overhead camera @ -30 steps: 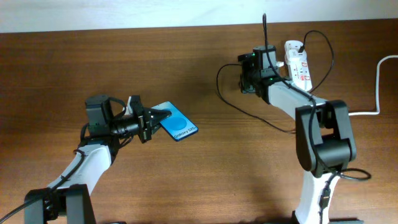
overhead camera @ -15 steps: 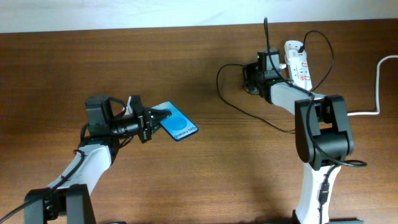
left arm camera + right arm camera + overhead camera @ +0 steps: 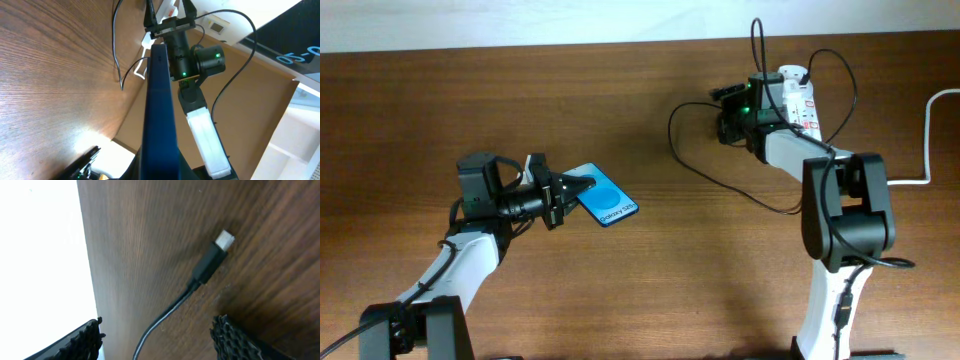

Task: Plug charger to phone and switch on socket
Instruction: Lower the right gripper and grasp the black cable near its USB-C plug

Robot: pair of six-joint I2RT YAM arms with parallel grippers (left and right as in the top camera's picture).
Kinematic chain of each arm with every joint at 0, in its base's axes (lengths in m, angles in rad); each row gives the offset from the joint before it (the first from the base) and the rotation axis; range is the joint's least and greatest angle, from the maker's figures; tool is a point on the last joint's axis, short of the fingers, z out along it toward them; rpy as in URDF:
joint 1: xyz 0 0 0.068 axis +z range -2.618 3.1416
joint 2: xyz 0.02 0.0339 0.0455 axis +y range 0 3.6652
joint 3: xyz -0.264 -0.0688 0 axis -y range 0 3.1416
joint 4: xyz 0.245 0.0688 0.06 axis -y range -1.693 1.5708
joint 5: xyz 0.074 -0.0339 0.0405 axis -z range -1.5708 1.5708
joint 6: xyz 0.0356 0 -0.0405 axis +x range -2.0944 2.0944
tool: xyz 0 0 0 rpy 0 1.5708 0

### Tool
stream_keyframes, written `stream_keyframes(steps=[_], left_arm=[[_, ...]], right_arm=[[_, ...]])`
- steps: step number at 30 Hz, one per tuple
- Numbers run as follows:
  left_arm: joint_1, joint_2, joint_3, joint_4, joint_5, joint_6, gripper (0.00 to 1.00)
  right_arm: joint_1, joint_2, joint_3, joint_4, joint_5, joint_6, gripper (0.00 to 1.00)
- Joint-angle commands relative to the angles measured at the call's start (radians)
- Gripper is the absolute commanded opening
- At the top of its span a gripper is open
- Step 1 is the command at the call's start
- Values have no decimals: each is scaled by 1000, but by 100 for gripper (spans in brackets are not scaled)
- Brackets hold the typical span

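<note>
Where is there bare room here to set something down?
The widest bare stretch of the brown wooden table lies at the back left, behind the left arm and the blue-screened black smartphone. The front strip between the left arm and the right arm is bare too. The far right is crowded: white power strip, cable loops, thick white cord.

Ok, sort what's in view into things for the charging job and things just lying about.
For the job: phone, charger lying unplugged on the wood, socket.
Just there: thick white cord at the right edge, wooden table.
</note>
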Motion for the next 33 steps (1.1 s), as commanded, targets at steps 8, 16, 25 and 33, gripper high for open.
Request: stream_keyframes(steps=[8, 16, 25, 33], left_arm=[[3, -15, 14, 6, -2, -6, 0], [3, -15, 14, 6, -3, -6, 0], [3, -15, 14, 6, -3, -6, 0], [3, -15, 14, 6, -7, -6, 0]], right_arm=[[64, 56, -12, 50, 242, 90, 55], [64, 124, -11, 100, 199, 89, 22], [58, 116, -11, 97, 78, -237, 4], [-32, 44, -11, 66, -298, -640, 4]])
